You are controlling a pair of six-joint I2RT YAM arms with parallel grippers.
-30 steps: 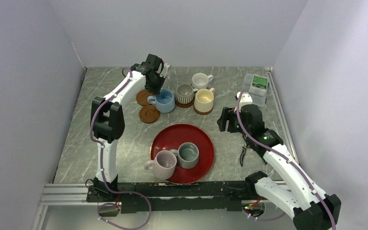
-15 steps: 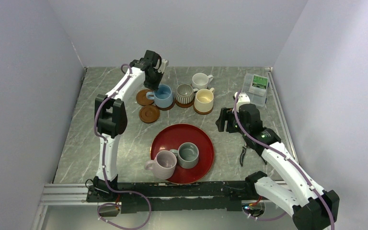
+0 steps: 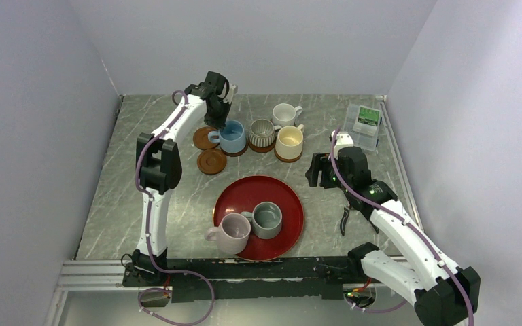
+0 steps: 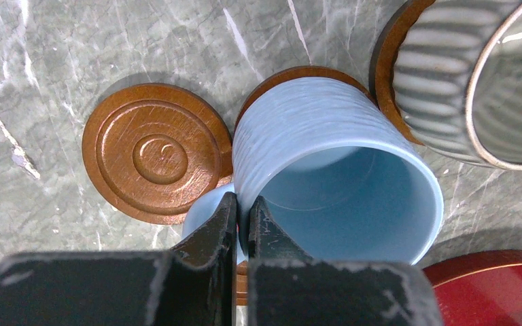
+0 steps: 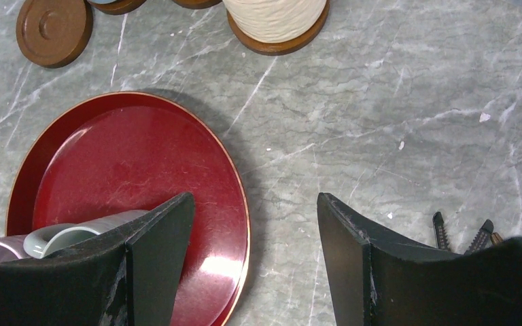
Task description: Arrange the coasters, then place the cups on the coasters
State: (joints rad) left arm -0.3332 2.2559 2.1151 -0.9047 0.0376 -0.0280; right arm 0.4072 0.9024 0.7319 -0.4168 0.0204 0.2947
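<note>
Seen from above, the whole table [image 3: 143, 204] is in view. The left pincer [image 3: 225, 121] reaches down at the far left onto the light blue mug [image 3: 234, 138], which is first in a row with the ribbed mug [image 3: 263, 132] and the cream mug [image 3: 289, 141], each on a brown coaster. The white mug [image 3: 284, 113] stands behind them. Two bare coasters lie left of the blue mug, the far coaster [image 3: 202, 138] just beside it and the near coaster [image 3: 212, 161] closer to the arms. The lilac mug [image 3: 233, 232] and the grey-green mug [image 3: 267, 219] stand touching on the red tray [image 3: 279, 193]. A clear plastic box [image 3: 365, 125] sits at the far right and a black hand tool [image 3: 344, 221] lies beside the right arm. Only the left wrist view shows the grip. The left pincer is clamped on the blue mug's wall next to its handle, one finger [image 4: 221, 224] outside and the other inside the bowl. The blue mug's coaster [image 4: 299, 70] shows as a brown edge behind it, but whether the mug rests on it or hangs just above cannot be told. The right wrist view shows the right pincer [image 5: 253, 198] spread wide and holding nothing, above the tray's right rim and the bare stone beside it. The tray mugs peek out by its left finger, and the cream mug is well apart at the top.
</note>
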